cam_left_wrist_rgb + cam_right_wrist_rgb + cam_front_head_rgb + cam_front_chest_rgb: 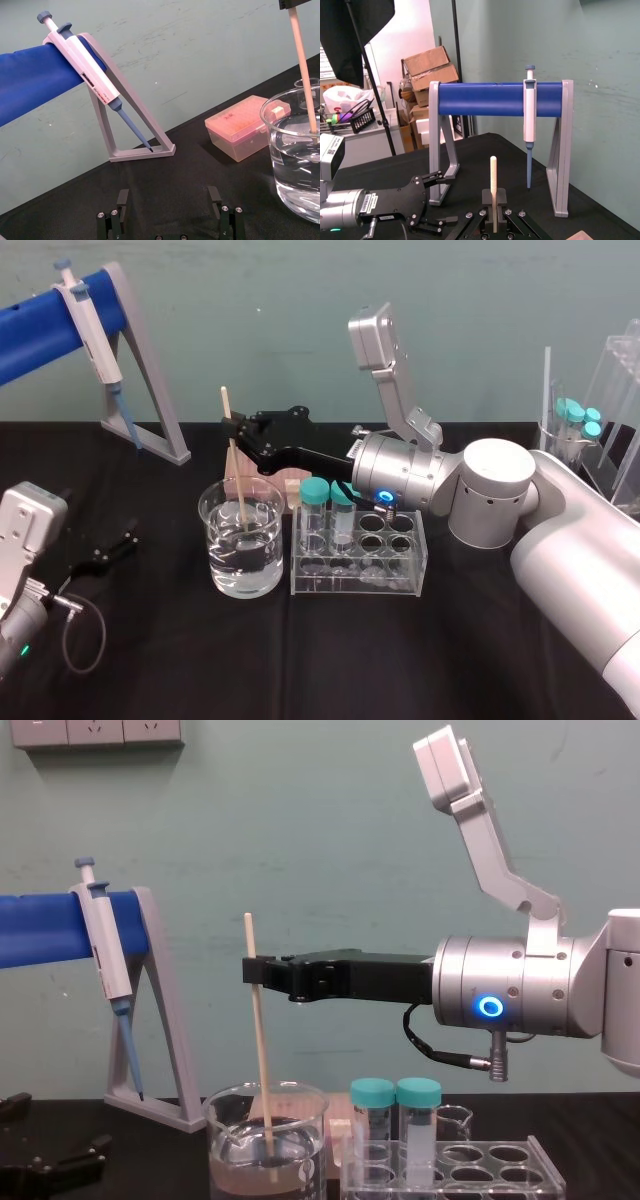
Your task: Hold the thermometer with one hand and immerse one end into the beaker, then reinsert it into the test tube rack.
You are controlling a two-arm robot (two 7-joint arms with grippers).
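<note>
Now, thermometer (236, 475) between clamped jaws of right gripper (232, 426), tip in beaker (264, 550); left gripper (167, 207) jaws apart.

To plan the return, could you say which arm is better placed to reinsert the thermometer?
Right, probably: the right tool grips the thermometer, dipped in the beaker beside the test tube rack; the left tool is open, farther off.
</note>
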